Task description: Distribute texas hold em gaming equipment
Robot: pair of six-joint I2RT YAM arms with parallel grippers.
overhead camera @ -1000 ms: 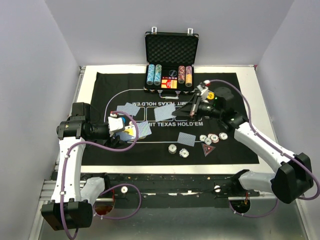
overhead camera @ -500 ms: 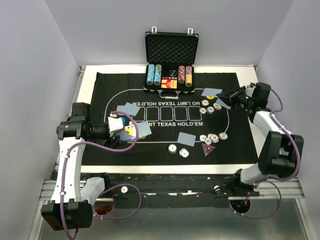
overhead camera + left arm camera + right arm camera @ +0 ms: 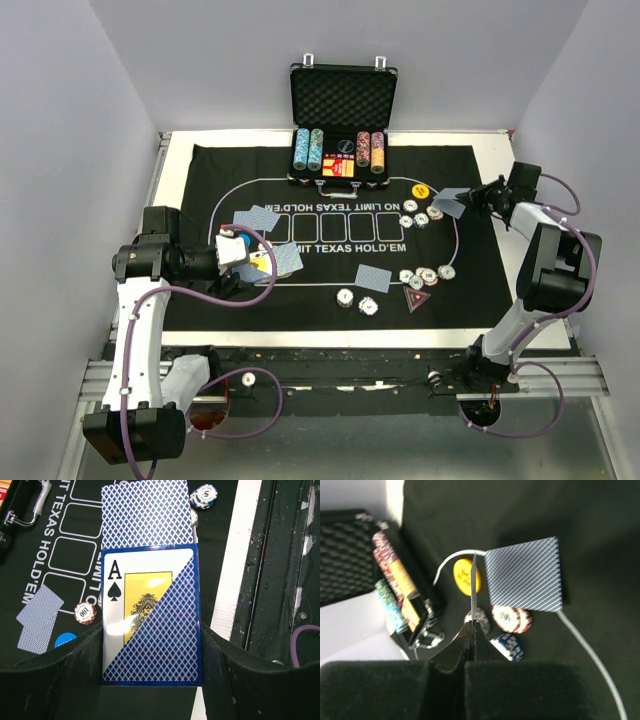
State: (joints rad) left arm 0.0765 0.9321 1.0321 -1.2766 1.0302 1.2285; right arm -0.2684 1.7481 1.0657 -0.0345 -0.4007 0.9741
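Chips (image 3: 425,275) and the marker (image 3: 415,297) lie toward the near edge. At the left edge my left end effector (image 3: 235,252) is clamped on the deck (image 3: 150,630), its top card (image 3: 145,510) poking out, I'd say for picking. Near the far right corner my right end effector (image 3: 470,627) pinches a card (image 3: 474,580) edge-on, likely to lay down. A flat card (image 3: 525,575) and button (image 3: 465,575) crowd it, and the case (image 3: 342,140) stands beyond.

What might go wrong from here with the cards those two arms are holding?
The right gripper pinches a single playing card by a thin edge. It might slip, or land on the yellow button and poker chips close by. In the left gripper, a blue-backed card seems to poke out of the card box and might slide free.
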